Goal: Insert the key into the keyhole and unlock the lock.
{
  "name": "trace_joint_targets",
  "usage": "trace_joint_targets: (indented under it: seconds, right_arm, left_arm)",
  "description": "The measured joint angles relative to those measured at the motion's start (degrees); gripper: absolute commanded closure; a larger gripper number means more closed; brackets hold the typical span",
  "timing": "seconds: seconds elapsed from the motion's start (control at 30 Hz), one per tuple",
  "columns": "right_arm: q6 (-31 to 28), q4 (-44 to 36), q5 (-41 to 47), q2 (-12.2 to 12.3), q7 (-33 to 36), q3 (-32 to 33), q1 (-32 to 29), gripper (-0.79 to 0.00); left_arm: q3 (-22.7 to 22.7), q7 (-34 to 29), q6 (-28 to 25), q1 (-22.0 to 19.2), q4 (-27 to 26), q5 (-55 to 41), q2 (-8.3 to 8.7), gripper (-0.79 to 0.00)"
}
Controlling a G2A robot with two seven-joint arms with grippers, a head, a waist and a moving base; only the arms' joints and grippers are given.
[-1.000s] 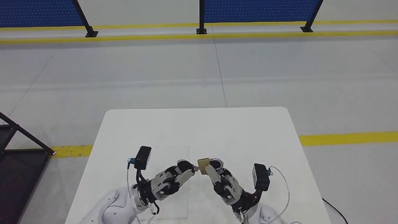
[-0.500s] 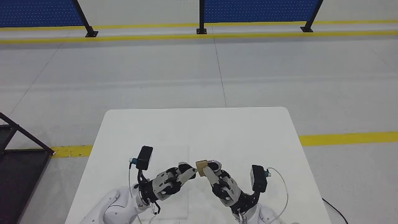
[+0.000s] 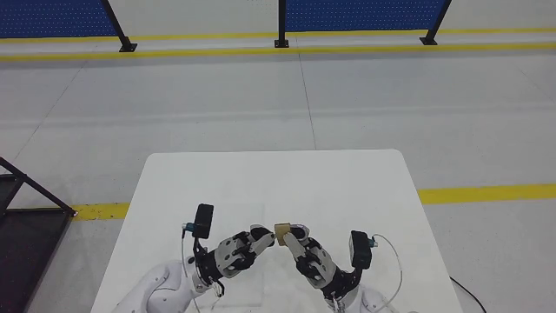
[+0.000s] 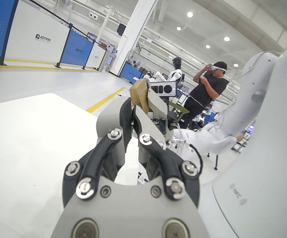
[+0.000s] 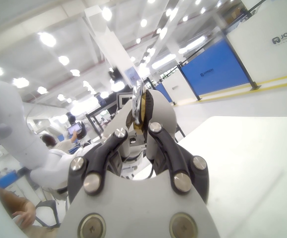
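Top view: the brass lock (image 3: 282, 227) is held above the near part of the table (image 3: 347, 183), clamped in the right gripper (image 3: 293, 235). The left gripper (image 3: 264, 237) is closed just beside it — what it pinches is too small to tell. The lock is judged rigid, dense and slick; it is best gripped across its 2 flat faces.

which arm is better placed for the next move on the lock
Left, probably. The right end effector is shut on the lock, acting as its holder; the left end effector, pinched shut, sits tip-first at the lock, free to work it.
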Motion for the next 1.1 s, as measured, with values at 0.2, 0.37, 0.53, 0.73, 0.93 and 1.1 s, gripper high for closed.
trace_joint_targets:
  seconds: [0.2,0.37,0.53,0.73,0.93,1.1]
  right_arm:
    - [0.2,-0.1,0.3,0.1,0.1,-0.1,-0.1,0.0]
    - [0.2,-0.2,0.7,0.2,0.1,0.0,-0.1,0.0]
    - [0.2,-0.2,1.0,0.2,0.2,0.0,-0.1,0.0]
    - [0.6,-0.3,1.3,0.3,0.2,0.1,-0.1,0.0]
    - [0.7,-0.4,1.8,0.3,0.4,0.1,-0.1,0.0]
    - [0.8,-0.4,2.2,0.4,0.7,0.1,-0.1,0.0]
  left_arm:
    - [0.0,7.2,3.2,0.3,-0.2,10.0,-0.72,0.0]
    - [0.6,13.2,6.3,0.4,0.1,18.2,-1.22,0.0]
    - [1.3,18.9,8.5,0.3,0.6,24.9,-1.55,0.0]
    - [2.1,24.6,11.0,0.4,1.1,30.8,-1.78,0.0]
    - [2.2,28.9,14.8,0.4,1.2,36.1,-1.87,0.0]
    - [2.5,31.9,19.6,0.4,1.4,41.0,-1.97,0.0]
